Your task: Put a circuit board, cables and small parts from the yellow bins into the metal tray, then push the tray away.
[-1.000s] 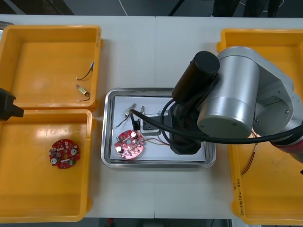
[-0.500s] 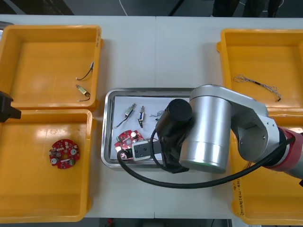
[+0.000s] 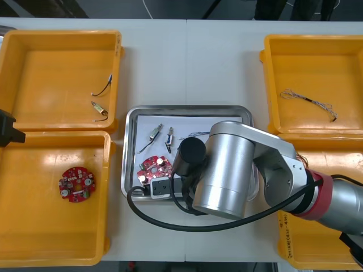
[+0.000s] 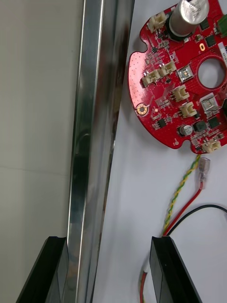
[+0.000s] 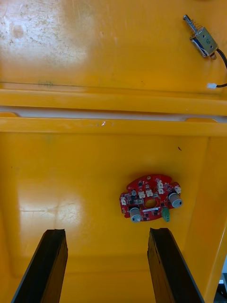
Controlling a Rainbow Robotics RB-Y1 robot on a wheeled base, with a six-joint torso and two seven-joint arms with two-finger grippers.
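My right gripper (image 4: pixel 109 272) is open and straddles the near rim of the metal tray (image 4: pixel 92 142). One finger (image 4: pixel 47 270) is outside over the table and the other finger (image 4: pixel 170 270) is inside. Beyond the fingers, on the tray's white floor, lie a round red circuit board (image 4: pixel 179 85), a red and yellow cable (image 4: pixel 182 194) and a black cable (image 4: pixel 201 210). In the front view my right arm (image 3: pixel 227 170) covers the tray's (image 3: pixel 190 109) near half. The board (image 3: pixel 153 168) and two small metal parts (image 3: pixel 156 132) show beside it.
My left gripper (image 5: pixel 106 265) hangs open and parked over the near left yellow bin (image 3: pixel 34 226), which holds another red board (image 3: pixel 77 184). The far left bin (image 3: pixel 34 51) has a black cable (image 3: pixel 103 86) and a small metal part (image 3: pixel 99 109). A twisted cable (image 3: pixel 309 102) lies in the far right bin.
My right arm has swung from the tray's middle to its near rim, uncovering the far right bin and its cable. The left arm has stayed put.
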